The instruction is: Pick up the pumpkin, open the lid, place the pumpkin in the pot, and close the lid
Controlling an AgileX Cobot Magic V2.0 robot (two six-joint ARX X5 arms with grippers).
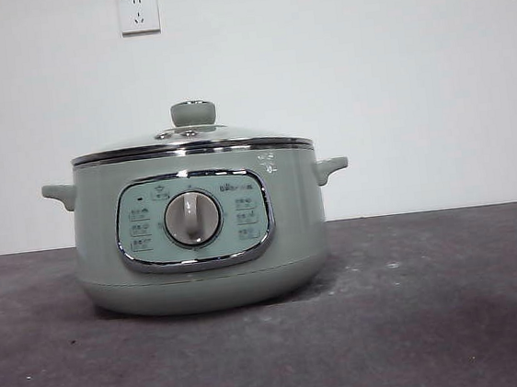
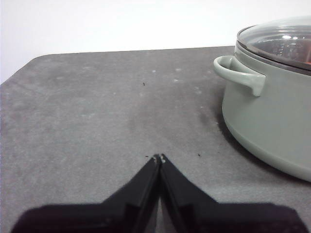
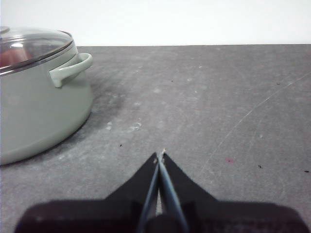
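The pot (image 1: 199, 241) is sitting on the table (image 1: 439, 322) with its lid (image 1: 192, 136) on; something orange-red is showing through the glass. My left claw (image 2: 159, 158) and right claw (image 3: 159, 154) are held pressed together, empty, beside it.

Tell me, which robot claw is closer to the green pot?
About even, maybe left. The left gripper hovers shut above the table beside one handle of the pot; the right gripper hovers shut off its other side.
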